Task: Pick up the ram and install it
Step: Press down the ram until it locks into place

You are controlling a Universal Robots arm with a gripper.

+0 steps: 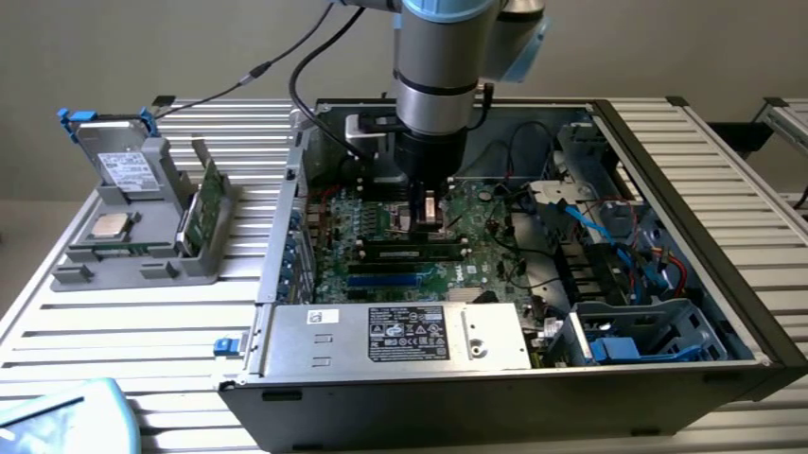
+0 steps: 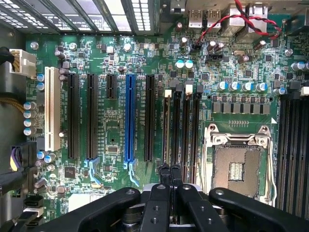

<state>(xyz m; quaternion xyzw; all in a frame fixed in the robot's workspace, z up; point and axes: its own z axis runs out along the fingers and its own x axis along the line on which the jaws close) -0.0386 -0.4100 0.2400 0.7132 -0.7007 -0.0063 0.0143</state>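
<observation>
The gripper [image 1: 427,210] stands over the motherboard [image 1: 378,227] inside the open computer case [image 1: 745,312], fingers together with nothing visibly between them. The ram [image 1: 413,253] stands upright in a memory slot just below the fingertips, at six o'clock from them in the exterior view, its long axis running nine to three. In the wrist view the gripper [image 2: 170,175] points along the slots [image 2: 181,125] beside the processor socket [image 2: 236,164].

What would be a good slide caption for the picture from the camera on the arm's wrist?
Shut gripper poised over the motherboard's memory slots, beside the empty processor socket.
</observation>
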